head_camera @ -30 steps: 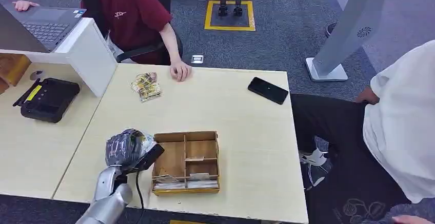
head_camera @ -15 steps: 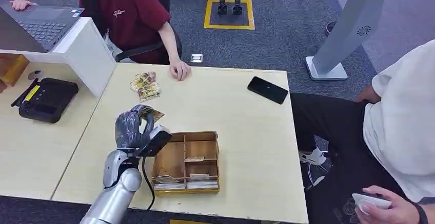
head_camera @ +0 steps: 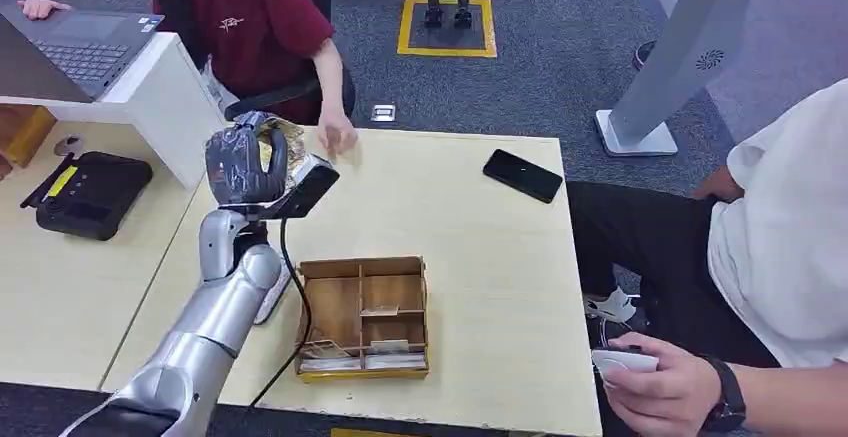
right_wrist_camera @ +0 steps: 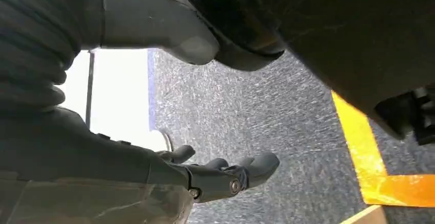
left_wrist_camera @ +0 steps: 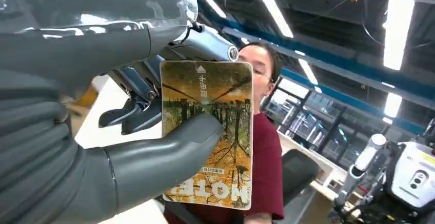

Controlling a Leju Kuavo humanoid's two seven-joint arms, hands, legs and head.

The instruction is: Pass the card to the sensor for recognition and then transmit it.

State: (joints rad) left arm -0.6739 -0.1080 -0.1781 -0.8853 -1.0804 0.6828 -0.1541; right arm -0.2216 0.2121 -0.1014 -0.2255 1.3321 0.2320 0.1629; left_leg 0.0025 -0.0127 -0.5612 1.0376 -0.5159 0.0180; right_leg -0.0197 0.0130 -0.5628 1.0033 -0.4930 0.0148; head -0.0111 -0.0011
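Though hand-held (left_wrist_camera: 102, 147), autumn-print card (left_wrist_camera: 207, 131).

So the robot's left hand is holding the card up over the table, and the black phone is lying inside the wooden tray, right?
Not quite. The left hand does hold the card up, but the head view shows the black phone lying on the bare table, apart from the wooden tray.

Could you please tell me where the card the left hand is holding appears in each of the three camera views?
Head view: card peeks out beside the raised left hand, upper left.
Left wrist view: card centre, under the thumb.
Right wrist view: not in it.
Shared landmark: the person in the maroon shirt.
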